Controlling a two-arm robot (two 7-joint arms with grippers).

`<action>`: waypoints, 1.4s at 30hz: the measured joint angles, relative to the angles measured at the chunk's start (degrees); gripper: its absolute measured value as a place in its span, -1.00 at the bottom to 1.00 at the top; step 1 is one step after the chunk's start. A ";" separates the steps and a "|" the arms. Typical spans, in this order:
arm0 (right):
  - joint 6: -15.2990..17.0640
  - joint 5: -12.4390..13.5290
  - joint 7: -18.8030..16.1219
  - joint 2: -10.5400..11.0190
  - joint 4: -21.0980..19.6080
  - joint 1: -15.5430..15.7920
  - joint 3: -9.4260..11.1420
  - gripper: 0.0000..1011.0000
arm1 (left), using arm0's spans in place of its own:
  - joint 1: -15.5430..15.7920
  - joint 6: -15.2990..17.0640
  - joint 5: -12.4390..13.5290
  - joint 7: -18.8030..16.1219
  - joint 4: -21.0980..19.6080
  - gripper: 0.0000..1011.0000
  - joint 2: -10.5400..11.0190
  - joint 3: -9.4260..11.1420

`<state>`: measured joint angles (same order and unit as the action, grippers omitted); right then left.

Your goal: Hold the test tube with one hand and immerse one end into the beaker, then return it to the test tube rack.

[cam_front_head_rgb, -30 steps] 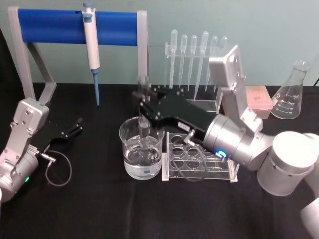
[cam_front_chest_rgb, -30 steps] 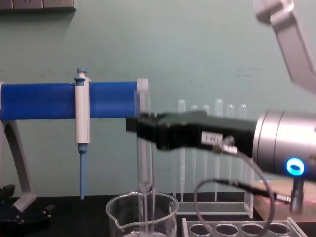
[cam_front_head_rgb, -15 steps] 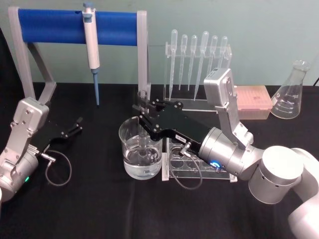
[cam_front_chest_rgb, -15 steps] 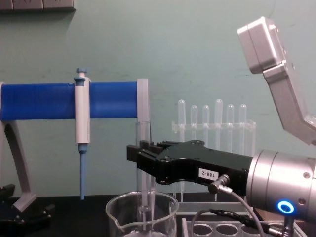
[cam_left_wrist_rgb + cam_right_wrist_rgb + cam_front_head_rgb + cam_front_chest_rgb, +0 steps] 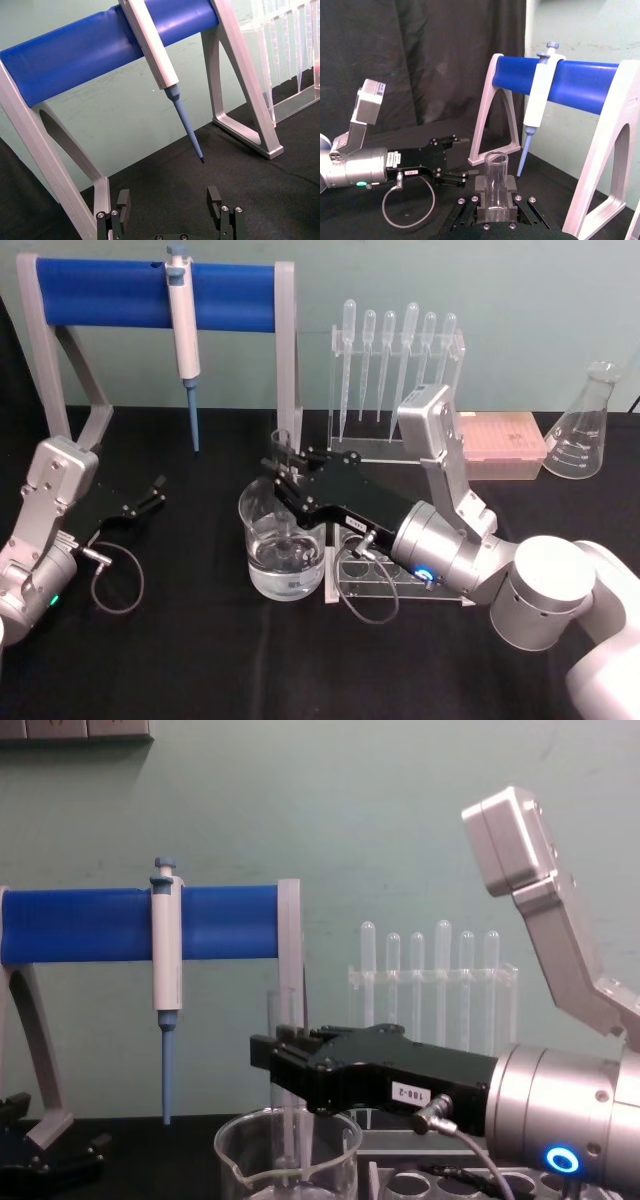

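Observation:
My right gripper (image 5: 283, 476) is shut on the test tube (image 5: 283, 444), a clear glass tube held upright over the beaker (image 5: 276, 562). From the chest, the tube (image 5: 277, 1011) rises above the black gripper (image 5: 272, 1058), and its lower end reaches down inside the beaker (image 5: 240, 1161), which holds clear liquid. The right wrist view has the tube's open rim (image 5: 496, 161) standing between the fingers (image 5: 482, 187). At the table's left my left gripper (image 5: 143, 502) rests open, its fingers (image 5: 123, 202) spread wide with nothing between them.
A blue-and-white pipettor (image 5: 182, 322) hangs on the blue-barred stand (image 5: 110, 292) at the back left. Behind the beaker is a rack of thin pipettes (image 5: 395, 350). A clear rack with round holes (image 5: 452, 590) sits right of the beaker, a flask (image 5: 584, 432) and pink box (image 5: 506, 446) farther right.
My right gripper has come down with the test tube, sinking its lower end deeper into the beaker. The left arm has stayed still.

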<state>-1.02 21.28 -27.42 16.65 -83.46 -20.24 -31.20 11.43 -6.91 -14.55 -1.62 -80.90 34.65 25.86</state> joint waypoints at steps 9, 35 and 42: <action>-0.67 -0.58 -0.35 -0.09 0.64 0.35 0.15 -0.55 | 0.00 0.00 0.00 0.00 0.00 0.98 0.00 0.00; -0.68 -0.70 -0.43 -0.03 0.60 0.43 0.18 -0.56 | 0.00 0.00 0.00 0.00 0.00 0.98 0.00 0.00; -0.65 -0.66 -0.42 -0.03 0.56 0.43 0.18 -0.56 | 0.00 0.00 0.00 0.00 0.00 0.98 0.00 0.00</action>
<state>-1.67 20.62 -27.84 16.62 -82.90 -19.81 -31.02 11.43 -6.91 -14.55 -1.62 -80.90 34.65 25.86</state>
